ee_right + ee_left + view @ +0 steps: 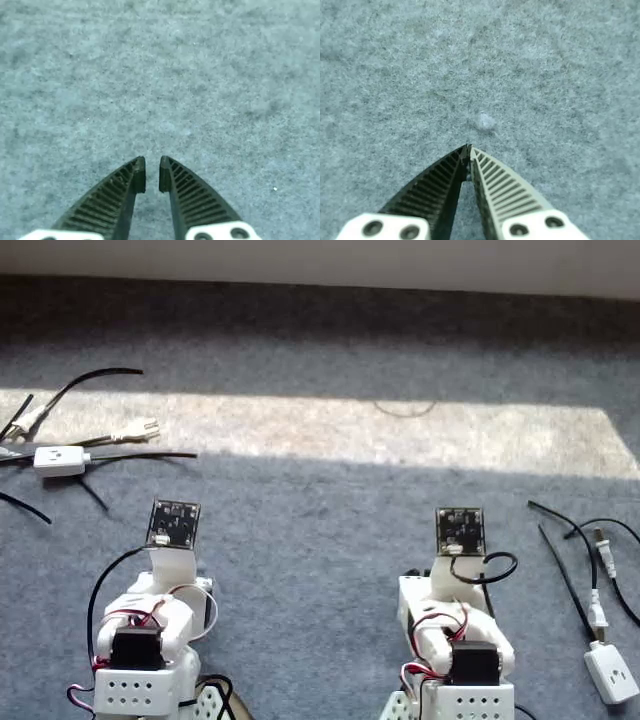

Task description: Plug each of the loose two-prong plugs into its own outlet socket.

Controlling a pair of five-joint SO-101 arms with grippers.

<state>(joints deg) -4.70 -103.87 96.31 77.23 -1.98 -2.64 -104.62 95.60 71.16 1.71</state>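
Nearest, bottom edge of high view: 2 white plastic arms with black servos, left arm and right arm, side by side on grey short-pile carpet.

On the left gripper: tips pressed together, nothing between them, over carpet near a small pale speck.

On the right gripper: narrow gap between the tips, nothing in it, bare carpet below.

Right of the right arm, near edge: white square outlet block. Touching or just beside its far end: white two-prong plug on black cable. Can't tell if seated. Slightly farther: slim pale plug on black cable, loose, apart from the block.

Farther out, far left: white rectangular outlet block, black cord running right. Just beyond it: cream two-prong plug, prongs pointing right, loose, near but not touching. Left of that: pale plug on curved black cable, also loose.

Both grippers well apart from every plug and block.

Beyond: sunlit strip across the carpet, then shadowed carpet up to a pale wall base.
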